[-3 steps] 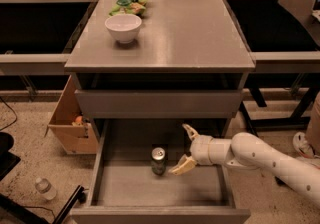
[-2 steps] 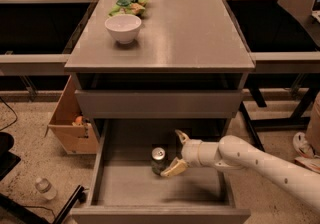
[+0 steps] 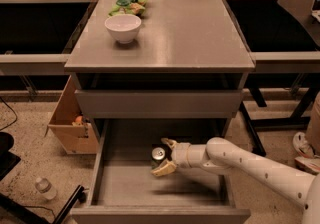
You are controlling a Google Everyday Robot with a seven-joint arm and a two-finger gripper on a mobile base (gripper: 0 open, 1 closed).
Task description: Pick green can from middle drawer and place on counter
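Below the front edge of the counter (image 3: 185, 33), the middle drawer (image 3: 150, 190) is seen pulled fully out, and the green can (image 3: 158, 154) is found upright on its floor, nearer the drawer's back than its front and roughly under the middle of the counter's front edge. The gripper (image 3: 162, 157) is brought in from the right, its white arm (image 3: 250, 165) carried across the drawer's right wall. Its fingers (image 3: 168, 143) are spread apart, one set behind the can and the other in front of it, so that the can is bracketed between them from its right side; whether the pads are touching the can cannot be told. Just above the drawer's back, a closed flat drawer front (image 3: 155, 103) is seen under the counter's front edge, and the can stands forward of it, open to above. Bare drawer floor is shown to the left of the can and in front of it. On the counter, a white bowl (image 3: 123, 27) is placed toward the back left corner, with a green snack bag (image 3: 129, 1) behind it at the back edge; the right half and the front strip are shown as bare grey surface. On the ground beyond the counter's left edge, a cardboard box (image 3: 72, 123) is set against the cabinet, and a plastic bottle (image 3: 44, 187) is left lying near the drawer's front left corner.
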